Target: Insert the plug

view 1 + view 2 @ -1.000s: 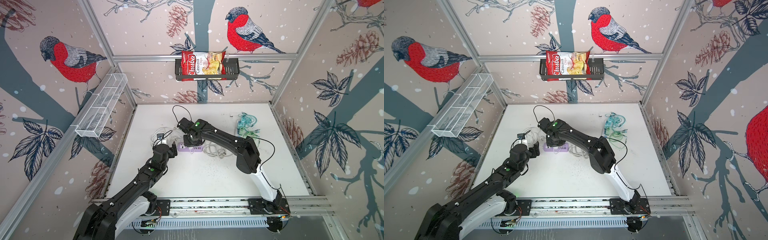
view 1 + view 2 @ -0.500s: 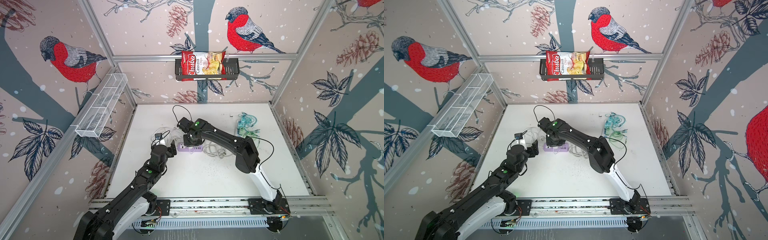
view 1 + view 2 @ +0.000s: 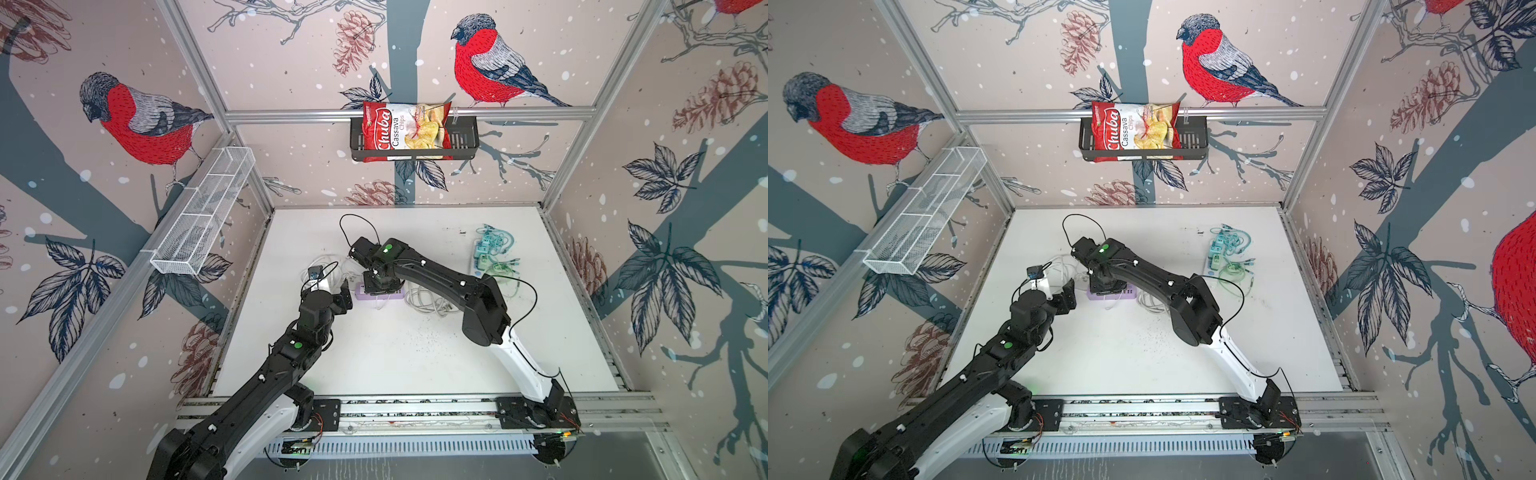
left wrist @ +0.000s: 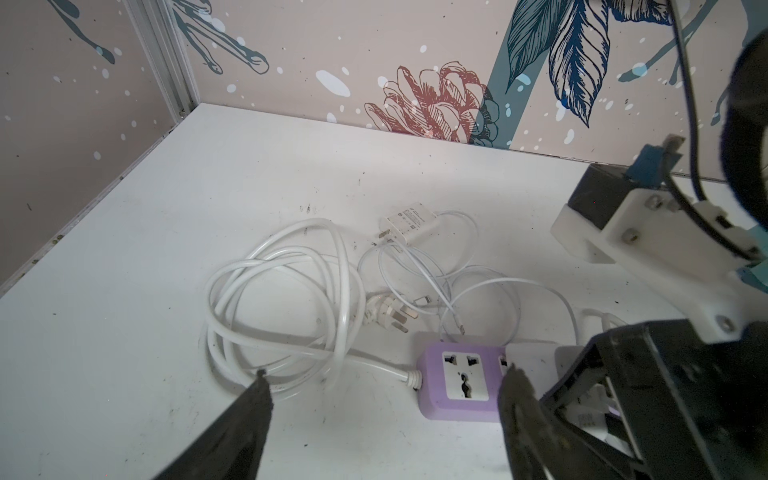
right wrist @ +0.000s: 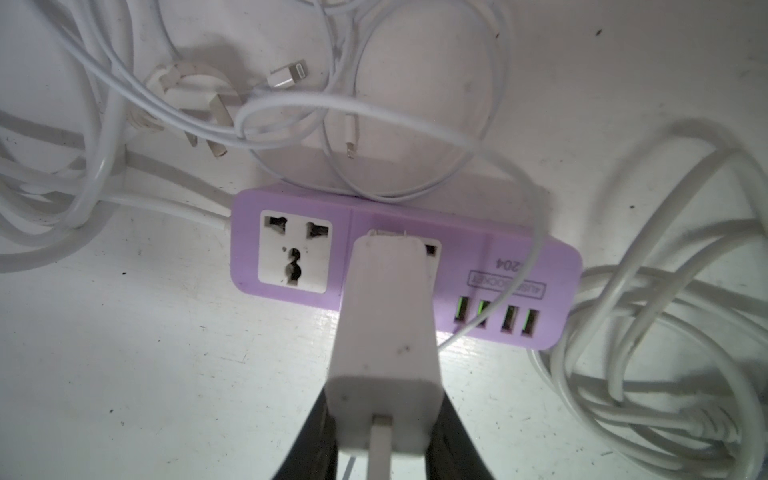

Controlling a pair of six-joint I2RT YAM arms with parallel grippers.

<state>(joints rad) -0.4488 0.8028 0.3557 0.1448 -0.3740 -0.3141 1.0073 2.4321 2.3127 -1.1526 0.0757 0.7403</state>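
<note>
A white charger plug [image 5: 386, 332] with a cable at its rear is clamped in my right gripper [image 5: 384, 415], which is shut on it. The plug's prong end is at the middle socket of the purple power strip [image 5: 461, 266]; how deep the prongs sit is hidden. In both top views the right gripper [image 3: 380, 286] points down onto the strip [image 3: 360, 292]. My left gripper [image 4: 386, 374] is open and holds nothing. It hovers just short of the strip's cable end [image 4: 432, 399], and one of its fingers [image 4: 515, 395] overlaps the strip's front edge. In a top view the left gripper [image 3: 1065, 295] is beside the strip [image 3: 1125, 295].
A thick white cable coil [image 4: 282, 299], a three-pin plug [image 4: 388, 316] and a second white charger [image 4: 409, 222] lie behind the strip. More white cable [image 5: 665, 332] lies past its USB end. Teal and green cables [image 3: 492, 253] lie at the back right.
The left gripper has hardly moved, staying open. The right gripper with the plug has hardly moved.
</note>
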